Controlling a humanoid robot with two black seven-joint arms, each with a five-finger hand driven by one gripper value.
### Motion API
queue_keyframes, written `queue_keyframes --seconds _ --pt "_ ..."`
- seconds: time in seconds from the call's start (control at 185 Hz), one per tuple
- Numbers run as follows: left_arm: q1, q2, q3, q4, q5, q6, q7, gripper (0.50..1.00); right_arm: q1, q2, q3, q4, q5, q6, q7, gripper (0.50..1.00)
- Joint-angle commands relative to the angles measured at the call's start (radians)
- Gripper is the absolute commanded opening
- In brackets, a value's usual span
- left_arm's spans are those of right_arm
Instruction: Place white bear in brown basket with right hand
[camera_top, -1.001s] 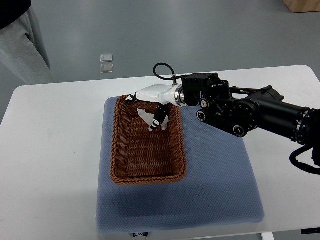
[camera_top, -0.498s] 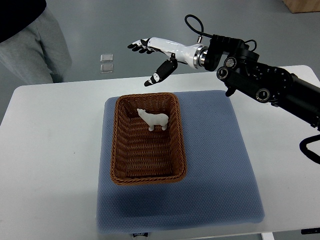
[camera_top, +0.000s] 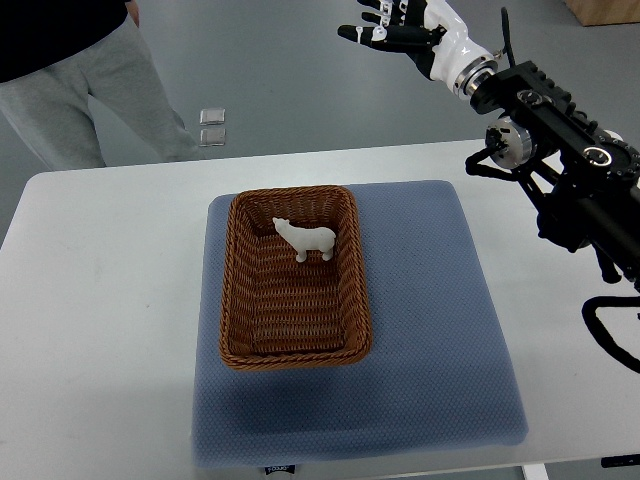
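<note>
one white bear (camera_top: 306, 239) stands upright inside the one brown basket (camera_top: 236, 300), in its upper half near the frame's centre; nothing else is in it. the basket rests on a blue mat (camera_top: 430, 330) on the white table (camera_top: 90, 300). my right hand (camera_top: 405, 30) is raised at the top of the frame, fingers spread and holding nothing. a person's grey trousers (camera_top: 90, 90) show at upper left.

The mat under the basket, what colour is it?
The mat is greyish blue with a fine dotted texture, seen in the top view.
</note>
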Motion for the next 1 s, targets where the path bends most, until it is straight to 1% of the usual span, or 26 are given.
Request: queue_keyframes --seconds 0.0,0.103,0.249,0.384,0.552,0.687,0.996 --pt "0.000 0.000 0.000 0.000 0.000 0.000 0.000 1.000 -0.052 0.025 0.066 -0.008 0.033 -0.033 0.026 0.921" --pt "0.000 0.000 -0.001 0.000 0.000 0.000 0.000 1.000 -0.116 0.028 0.124 -0.009 0.073 -0.099 0.045 0.921" --pt "0.000 0.000 0.000 0.000 0.000 0.000 0.000 1.000 -0.165 0.030 0.141 -0.020 0.163 -0.128 0.071 0.921" --pt "0.000 0.000 0.000 0.000 0.000 0.000 0.000 1.000 -0.190 0.034 0.135 -0.046 0.209 -0.129 0.072 0.921" --pt "0.000 0.000 0.000 0.000 0.000 0.000 0.000 1.000 -0.228 0.066 0.139 -0.068 0.209 -0.138 0.074 0.921" --pt "0.000 0.000 0.000 0.000 0.000 0.000 0.000 1.000 -0.253 0.092 0.138 -0.091 0.209 -0.148 0.088 0.921" --pt "0.000 0.000 -0.001 0.000 0.000 0.000 0.000 1.000 -0.272 0.096 0.138 -0.129 0.214 -0.149 0.089 0.921"
